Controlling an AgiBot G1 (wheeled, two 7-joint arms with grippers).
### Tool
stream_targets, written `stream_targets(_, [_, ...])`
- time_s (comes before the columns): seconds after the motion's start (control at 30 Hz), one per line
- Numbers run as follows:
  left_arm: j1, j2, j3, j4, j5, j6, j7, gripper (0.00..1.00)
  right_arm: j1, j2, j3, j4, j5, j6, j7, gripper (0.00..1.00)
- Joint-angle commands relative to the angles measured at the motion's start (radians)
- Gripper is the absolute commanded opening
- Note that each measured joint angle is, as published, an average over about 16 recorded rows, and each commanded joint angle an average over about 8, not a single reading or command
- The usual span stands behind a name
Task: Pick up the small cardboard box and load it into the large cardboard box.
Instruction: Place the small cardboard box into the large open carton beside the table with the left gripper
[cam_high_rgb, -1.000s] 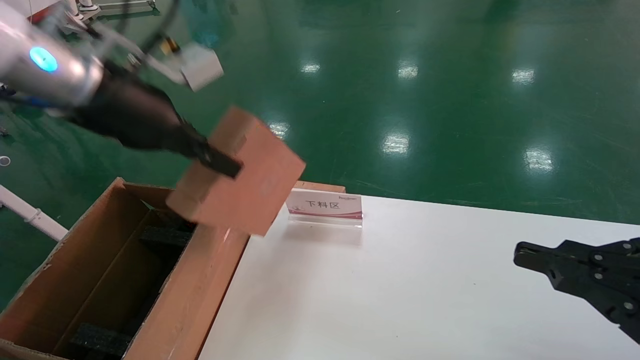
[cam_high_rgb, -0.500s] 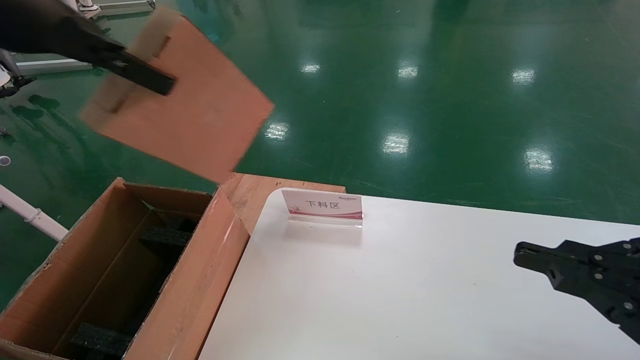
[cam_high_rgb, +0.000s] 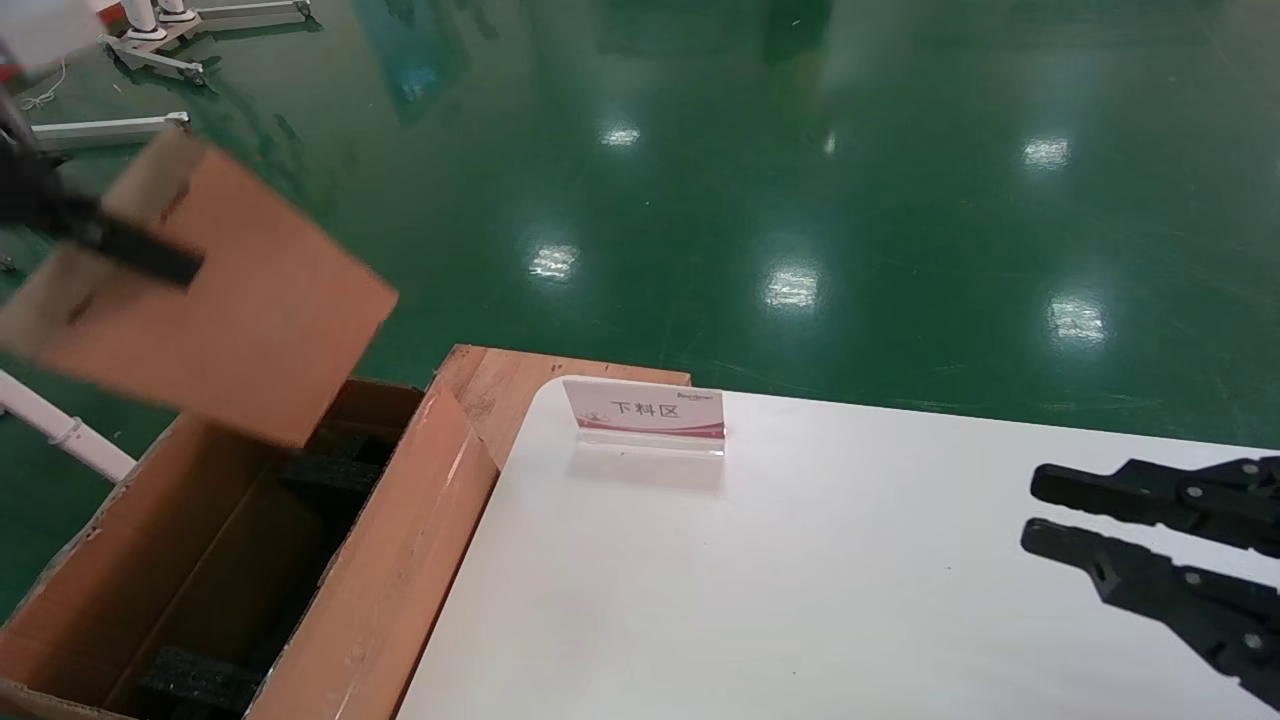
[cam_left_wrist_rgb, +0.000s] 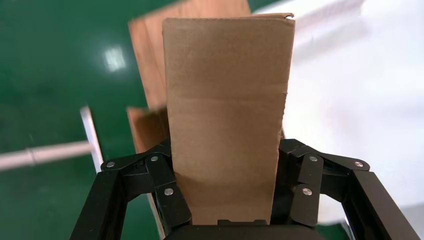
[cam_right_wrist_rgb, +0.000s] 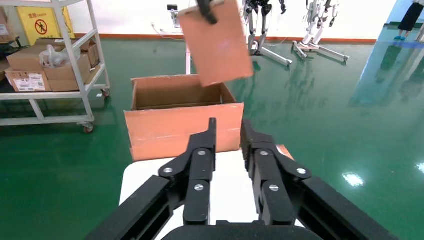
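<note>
Your left gripper is clamped across the narrow sides of the small cardboard box, which hangs tilted in the air above the far end of the large cardboard box, beyond the table's left edge; its lowest corner looks to hang just above the rim, though the blur makes that hard to judge. The big carton's mouth is open below, with black foam blocks inside. Your right gripper hovers over the table's right side, fingers slightly parted and holding nothing, well apart from the sign near the far-left corner.
</note>
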Motion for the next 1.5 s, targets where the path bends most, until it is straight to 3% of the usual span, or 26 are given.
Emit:
stream_targets(0.03, [-0.005, -0.014, 0.051, -0.008, -0.008, 0.001, -0.003, 0.00, 0.000, 0.000, 0.000, 0.000, 0.000, 0.000, 0.000, 1.00])
stream_targets(0.23, [-0.020, 0.008, 0.214, 0.018, -0.041, 0.005, -0.016, 0.00, 0.000, 0.000, 0.000, 0.000, 0.000, 0.000, 0.000, 1.00])
stream_targets(0.43, [-0.014, 0.022, 0.386, 0.076, -0.142, 0.001, -0.004, 0.00, 0.000, 0.000, -0.001, 0.000, 0.001, 0.000, 0.000, 1.00])
stream_targets(0.6, [-0.001, 0.020, 0.476, 0.135, -0.216, -0.012, 0.031, 0.00, 0.000, 0.000, -0.001, 0.000, 0.001, 0.000, -0.001, 1.00])
stream_targets(0.87, [0.059, 0.024, 0.516, 0.214, -0.271, -0.050, 0.083, 0.00, 0.000, 0.001, -0.002, 0.000, 0.001, 0.001, -0.001, 1.00])
stream_targets(1.5, [0.332, 0.098, 0.501, 0.415, -0.337, -0.156, 0.176, 0.00, 0.001, 0.001, -0.003, 0.000, 0.002, 0.001, -0.001, 1.00])
